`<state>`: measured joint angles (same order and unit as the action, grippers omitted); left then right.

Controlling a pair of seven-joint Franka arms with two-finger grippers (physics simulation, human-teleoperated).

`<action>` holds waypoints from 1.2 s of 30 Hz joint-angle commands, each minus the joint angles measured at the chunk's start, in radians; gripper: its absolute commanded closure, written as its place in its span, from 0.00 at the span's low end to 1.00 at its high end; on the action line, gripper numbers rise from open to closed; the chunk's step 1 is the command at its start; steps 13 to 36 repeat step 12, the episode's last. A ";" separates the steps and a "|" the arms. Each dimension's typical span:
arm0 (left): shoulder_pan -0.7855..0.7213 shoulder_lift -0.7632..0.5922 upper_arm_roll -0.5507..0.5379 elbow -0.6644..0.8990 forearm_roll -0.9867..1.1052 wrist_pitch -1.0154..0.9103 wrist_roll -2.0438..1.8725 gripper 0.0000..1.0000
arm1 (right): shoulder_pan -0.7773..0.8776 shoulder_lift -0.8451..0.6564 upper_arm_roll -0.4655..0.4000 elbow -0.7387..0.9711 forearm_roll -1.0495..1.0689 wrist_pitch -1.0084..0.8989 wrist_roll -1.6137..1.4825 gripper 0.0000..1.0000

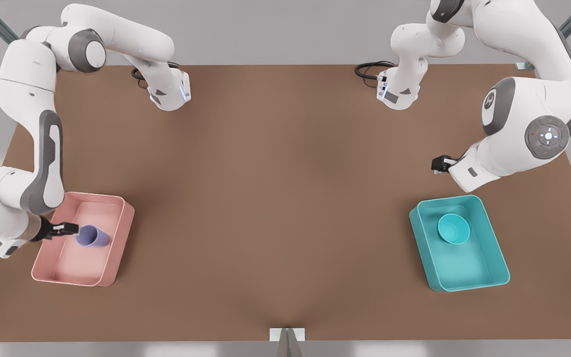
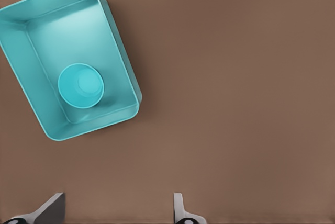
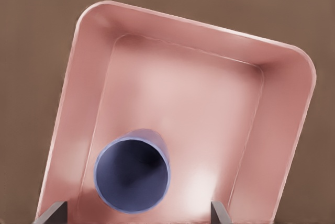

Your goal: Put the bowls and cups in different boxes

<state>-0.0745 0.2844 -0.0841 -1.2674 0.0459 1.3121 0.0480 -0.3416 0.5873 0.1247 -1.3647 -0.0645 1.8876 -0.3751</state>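
Front view: the right gripper (image 1: 73,228) hangs over the pink box (image 1: 42,265), fingers spread apart, with the purple cup (image 1: 93,236) just beyond its fingertips inside that box, mouth tipped toward the gripper. The left gripper (image 1: 437,164), fingers spread, holds nothing; the teal bowl (image 1: 453,228) sits upright, mouth up, in the teal box (image 1: 469,285) nearby.

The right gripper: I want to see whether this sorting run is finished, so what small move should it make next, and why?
Probably lift straight up and away. The right gripper hangs open over the pink box, its fingers spread with the cup below them inside the box, apparently released. The bowl already sits in the teal box, and the left gripper waits open beside that box.
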 commanded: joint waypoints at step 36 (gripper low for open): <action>-0.001 0.001 0.000 -0.004 0.000 -0.024 -0.063 0.00 | 0.223 -0.451 0.010 -0.076 0.028 -0.522 0.354 0.00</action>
